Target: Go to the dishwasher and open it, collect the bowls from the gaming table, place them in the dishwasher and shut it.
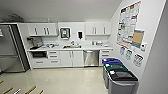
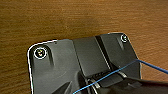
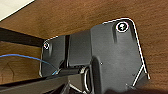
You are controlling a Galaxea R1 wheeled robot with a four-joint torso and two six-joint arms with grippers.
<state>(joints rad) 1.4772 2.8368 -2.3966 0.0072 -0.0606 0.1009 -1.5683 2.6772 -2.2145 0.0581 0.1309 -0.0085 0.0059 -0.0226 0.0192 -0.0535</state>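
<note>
Where white cabinets break, the steel-fronted dishwasher [image 1: 91,58] stands closed.

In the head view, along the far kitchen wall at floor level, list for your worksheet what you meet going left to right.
Steel refrigerator → small black-fronted oven → white drawers → white cabinet doors → dishwasher → row of bins.

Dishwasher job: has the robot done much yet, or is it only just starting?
Only just starting. Nothing looks done: the dishwasher under the counter is shut, across the pale floor from the robot. In hand: the head view faces the kitchen. Left: opening it, fetching the bowls, loading, closing.
</note>
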